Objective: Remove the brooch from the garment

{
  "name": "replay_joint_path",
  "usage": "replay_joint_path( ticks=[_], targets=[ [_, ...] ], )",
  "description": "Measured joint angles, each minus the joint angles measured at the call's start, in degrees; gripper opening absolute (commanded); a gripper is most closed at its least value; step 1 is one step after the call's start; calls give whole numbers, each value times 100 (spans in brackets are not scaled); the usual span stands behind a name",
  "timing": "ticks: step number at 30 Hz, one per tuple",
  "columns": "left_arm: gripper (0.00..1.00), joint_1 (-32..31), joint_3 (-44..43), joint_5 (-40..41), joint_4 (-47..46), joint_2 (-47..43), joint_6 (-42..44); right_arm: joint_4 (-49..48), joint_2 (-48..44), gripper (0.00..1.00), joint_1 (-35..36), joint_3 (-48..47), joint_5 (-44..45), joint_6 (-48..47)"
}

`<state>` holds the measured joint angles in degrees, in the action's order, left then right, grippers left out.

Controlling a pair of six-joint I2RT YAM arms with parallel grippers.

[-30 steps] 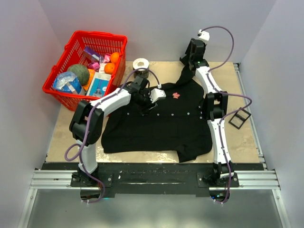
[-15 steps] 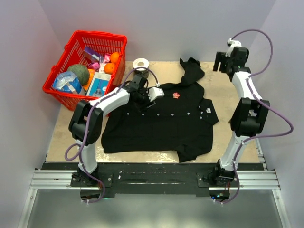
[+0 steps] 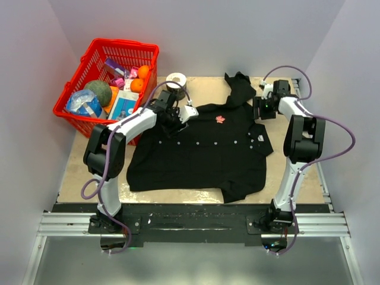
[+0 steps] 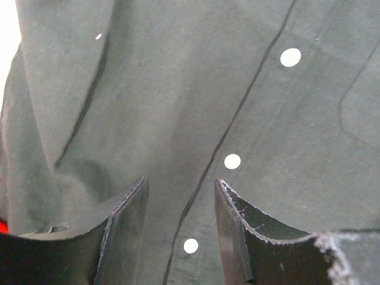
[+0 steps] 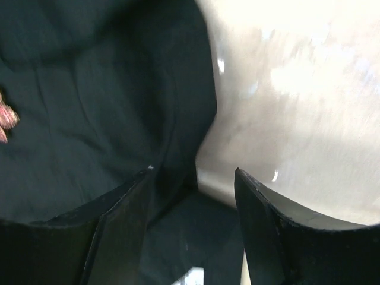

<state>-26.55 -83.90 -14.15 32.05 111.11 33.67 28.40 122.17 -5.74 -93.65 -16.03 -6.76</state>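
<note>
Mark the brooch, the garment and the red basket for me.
brooch (image 3: 220, 119): top external view, its middle.
garment (image 3: 196, 159): top external view, bare front panel.
red basket (image 3: 126, 42): top external view, far rim.

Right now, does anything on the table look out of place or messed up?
Nothing looks spilled or broken. The shirt lies rumpled: one part is bunched up at its far side, and its near right corner is folded over. The small pink brooch sits on it near the bunch.
</note>
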Motion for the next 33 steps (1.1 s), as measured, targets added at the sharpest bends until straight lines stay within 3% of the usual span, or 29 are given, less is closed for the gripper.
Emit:
replay_joint_path(
  ticks=[9, 16, 24, 33],
  targets=[
    [53, 212, 293, -2, 0, -72, -4, 457, -612, 65, -149, 1043, 70, -975],
    [52, 214, 450, 37, -50, -120, -15, 457, -656, 62, -114, 1180, 916, -1585],
    [52, 216, 1692, 461, -374, -588, -142, 173, -949, 62, -103, 1552, 2002, -1860],
    [51, 216, 2846, 719, -540, -1526, -267, 238, -1314, 62, -109, 1904, 2072, -2267]
  ],
)
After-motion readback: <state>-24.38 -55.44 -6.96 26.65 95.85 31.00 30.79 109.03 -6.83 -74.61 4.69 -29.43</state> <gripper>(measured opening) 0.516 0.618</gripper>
